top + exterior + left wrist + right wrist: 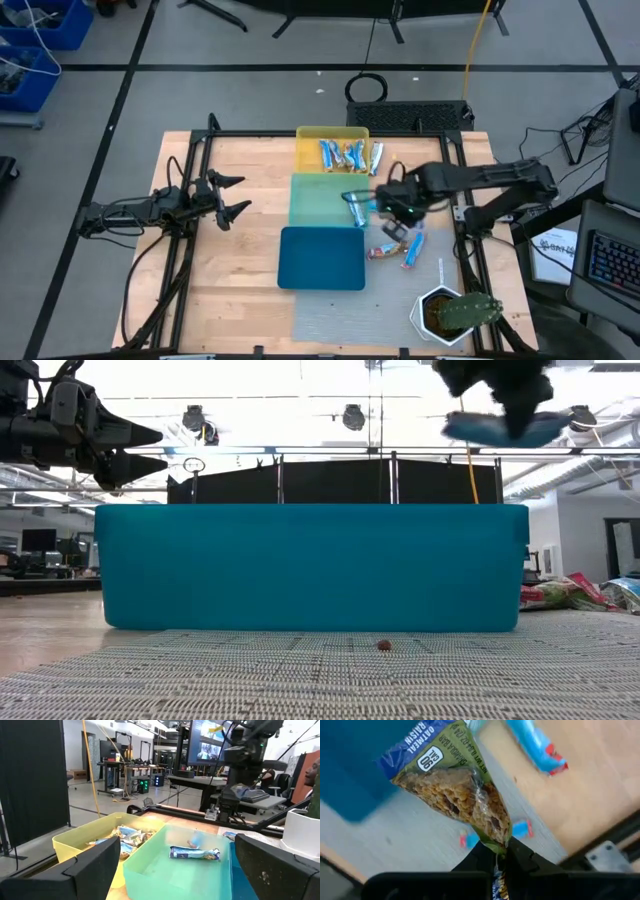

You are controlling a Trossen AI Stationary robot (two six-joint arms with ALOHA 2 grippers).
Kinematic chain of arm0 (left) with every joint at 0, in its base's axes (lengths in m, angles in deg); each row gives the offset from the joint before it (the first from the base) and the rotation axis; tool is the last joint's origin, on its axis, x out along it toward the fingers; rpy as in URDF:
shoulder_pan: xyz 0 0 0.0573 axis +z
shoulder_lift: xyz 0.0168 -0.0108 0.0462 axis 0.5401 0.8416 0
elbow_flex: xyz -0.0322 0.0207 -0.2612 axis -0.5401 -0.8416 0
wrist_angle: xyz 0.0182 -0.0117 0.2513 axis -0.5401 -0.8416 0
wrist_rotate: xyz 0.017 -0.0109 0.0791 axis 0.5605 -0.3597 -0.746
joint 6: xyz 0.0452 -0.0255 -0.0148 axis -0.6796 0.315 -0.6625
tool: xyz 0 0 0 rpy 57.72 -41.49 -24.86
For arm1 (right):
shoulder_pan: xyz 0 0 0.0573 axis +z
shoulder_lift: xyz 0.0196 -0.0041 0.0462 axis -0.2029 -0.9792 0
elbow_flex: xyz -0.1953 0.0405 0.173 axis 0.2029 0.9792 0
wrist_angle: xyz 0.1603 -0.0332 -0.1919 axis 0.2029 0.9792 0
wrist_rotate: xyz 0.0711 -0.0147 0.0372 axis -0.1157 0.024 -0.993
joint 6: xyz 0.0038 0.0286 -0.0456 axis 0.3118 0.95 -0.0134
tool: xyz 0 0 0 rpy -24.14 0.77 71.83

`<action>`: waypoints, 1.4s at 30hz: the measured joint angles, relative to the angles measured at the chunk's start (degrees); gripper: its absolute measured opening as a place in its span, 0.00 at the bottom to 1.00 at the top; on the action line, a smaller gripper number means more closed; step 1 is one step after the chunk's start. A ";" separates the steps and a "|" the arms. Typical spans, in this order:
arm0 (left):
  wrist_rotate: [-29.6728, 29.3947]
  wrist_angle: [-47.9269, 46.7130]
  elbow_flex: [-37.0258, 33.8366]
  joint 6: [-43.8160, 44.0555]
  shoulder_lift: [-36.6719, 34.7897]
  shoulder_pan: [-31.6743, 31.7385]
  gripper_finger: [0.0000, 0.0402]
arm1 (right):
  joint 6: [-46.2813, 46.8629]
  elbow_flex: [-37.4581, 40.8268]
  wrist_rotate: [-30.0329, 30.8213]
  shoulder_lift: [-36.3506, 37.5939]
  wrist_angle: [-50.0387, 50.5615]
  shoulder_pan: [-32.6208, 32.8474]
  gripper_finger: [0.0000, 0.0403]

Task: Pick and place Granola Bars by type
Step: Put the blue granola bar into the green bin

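Note:
My right gripper (392,208) hovers just right of the green tray (312,190), shut on a granola bar (455,785) with a blue-and-green "oatmeal raisin" wrapper. The low view shows that bar (495,428) high above the blue tray (310,565). One bar (194,853) lies flat in the green tray. Several bars (345,153) lie in the yellow tray (305,135). A few more (400,245) lie on the mat right of the blue tray. My left gripper (232,196) waits open at the table's left side, off the surface. My right gripper pinches the bar between its two fingers near the middle of the wrapper (499,845). The rest of the bar reaches out on both sides of the fingers. It is lifted clear of the table and trays, lying roughly level below the gripper (500,395).
The yellow, green and blue trays stand in a row from far to near at the table's middle. A potted plant (452,312) sits at the near right corner, with a small white object (441,268) beside it. A small brown crumb (383,645) lies on the grey mat.

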 joint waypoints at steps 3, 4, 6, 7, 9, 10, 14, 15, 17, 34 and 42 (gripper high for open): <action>0.00 -0.02 -0.01 0.00 0.00 0.00 0.98 | 4.69 -2.06 -0.04 -2.47 -2.95 -2.39 0.02; 0.00 -0.02 0.00 -0.01 0.00 0.01 0.98 | 6.22 -2.84 -0.06 -3.31 -4.30 -3.10 0.02; 0.00 -0.02 0.00 0.00 0.00 0.01 0.98 | 9.35 -3.86 -0.03 -4.67 -7.27 -4.55 0.02; 0.00 -0.02 0.00 0.00 0.00 0.00 0.98 | 11.16 -4.45 -0.03 -5.50 -8.85 -5.23 0.02; 0.00 -0.02 -0.01 0.00 0.00 0.01 0.98 | 14.14 -5.47 0.23 -6.91 -11.75 -6.49 0.02; 0.00 -0.02 0.00 0.00 0.00 0.01 0.98 | 15.34 -6.05 0.30 -7.80 -13.33 -7.12 0.02; 0.00 -0.02 0.00 0.00 0.00 0.01 0.98 | 19.74 -7.03 0.34 -11.10 -19.40 -9.34 0.02; 0.00 -0.02 0.00 -0.02 0.00 0.01 0.98 | 20.79 -7.03 0.34 -11.90 -21.31 -9.82 0.02; 0.00 -0.01 0.01 0.00 0.00 0.00 0.98 | 22.23 -7.03 0.66 -13.54 -26.46 -10.58 0.02; 0.00 -0.02 0.00 0.00 0.00 0.00 0.98 | 35.88 -6.76 9.12 -23.02 -42.00 -12.06 0.02; 0.00 -0.01 0.00 -0.01 0.00 0.00 0.98 | 44.11 -6.76 9.41 -26.80 -40.14 -11.89 0.02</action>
